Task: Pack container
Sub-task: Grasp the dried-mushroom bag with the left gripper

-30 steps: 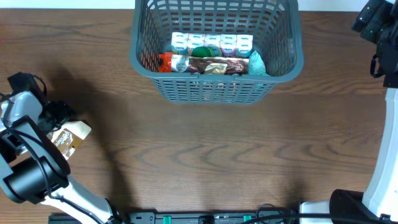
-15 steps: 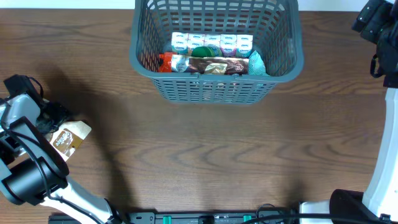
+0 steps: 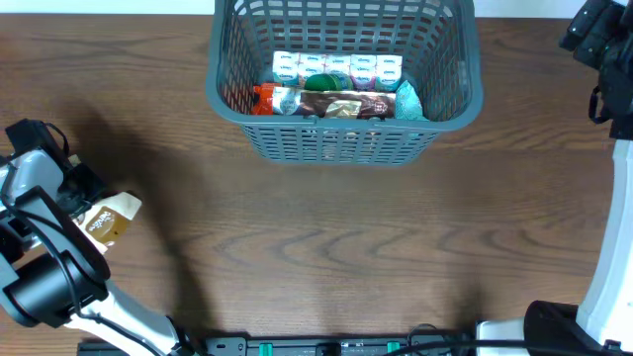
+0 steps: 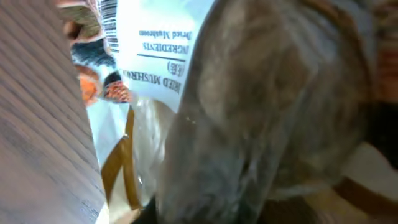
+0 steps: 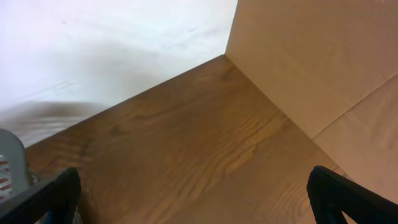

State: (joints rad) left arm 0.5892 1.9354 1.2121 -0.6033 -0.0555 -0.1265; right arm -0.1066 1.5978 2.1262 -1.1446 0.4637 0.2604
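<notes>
The container [image 3: 341, 140], a dark grey lattice basket, stands at the back middle of the table. Inside lie a row of white packets [image 3: 336, 67], a long brown and orange packet [image 3: 316, 102] and a teal packet [image 3: 408, 101]. At the far left, my left gripper [image 3: 87, 196] is shut on a tan and white snack packet [image 3: 111, 220] that lies on the table. In the left wrist view this packet [image 4: 155, 43] fills the frame, its printed label close up. My right gripper [image 3: 593, 35] hovers open at the back right, nothing between its fingers [image 5: 37, 199].
A corner of the basket [image 5: 11, 155] shows at the left edge of the right wrist view. A white wall and a cardboard panel [image 5: 323, 56] border the table's far corner. Brown wood table [image 3: 326, 247] stretches between the basket and the front edge.
My left gripper has gone from open to shut on the snack packet, and the packet has shifted slightly to the left. The right arm has not moved.
</notes>
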